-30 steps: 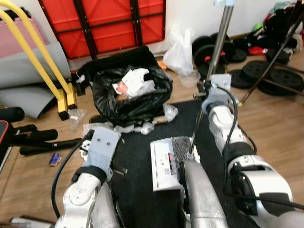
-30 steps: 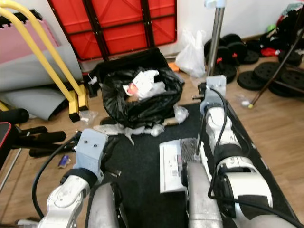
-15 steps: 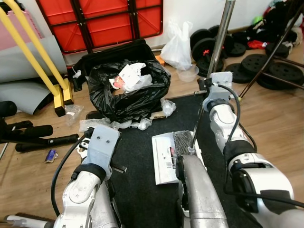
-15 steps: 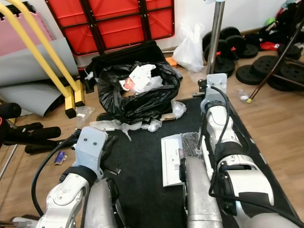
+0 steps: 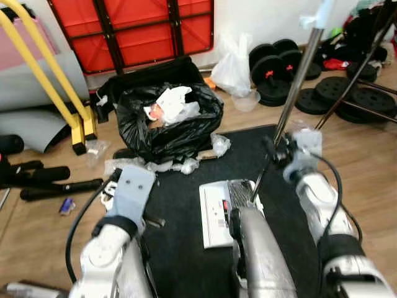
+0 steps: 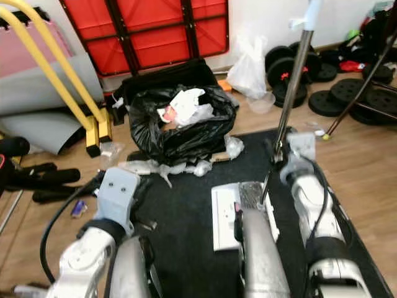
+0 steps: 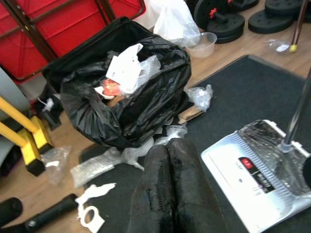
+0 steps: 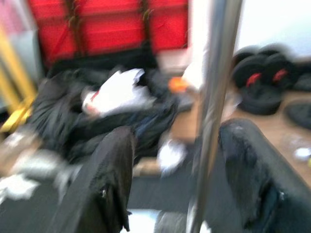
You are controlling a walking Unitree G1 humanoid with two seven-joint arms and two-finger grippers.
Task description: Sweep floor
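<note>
A white dustpan-like sweeper head (image 5: pixel 216 214) lies on the black mat (image 5: pixel 186 261) with crumpled clear plastic (image 5: pixel 240 189) on its far side. Its metal pole (image 5: pixel 296 77) rises from it, leaning to the right. My right gripper (image 8: pixel 180 131) is open, and the pole (image 8: pixel 210 111) stands between its fingers, nearer one of them. In the left eye view that gripper (image 5: pixel 273 149) is partway up the pole. My left gripper (image 7: pixel 168 148) is shut on nothing, low over the mat and pointing at the black rubbish bag (image 7: pixel 131 97), which holds white paper.
Plastic scraps (image 5: pixel 219 144) lie along the mat's far edge by the bag. A yellow frame (image 5: pixel 46 74) and black bars (image 5: pixel 56 177) are at the left. A red folded table (image 5: pixel 149 31) leans on the wall. A white bag (image 5: pixel 232 59) and weight plates (image 5: pixel 347 96) lie at the right.
My right arm has swung to the right, and the pole's top now leans further right. The left arm has kept its place. The camera has shifted a little.
</note>
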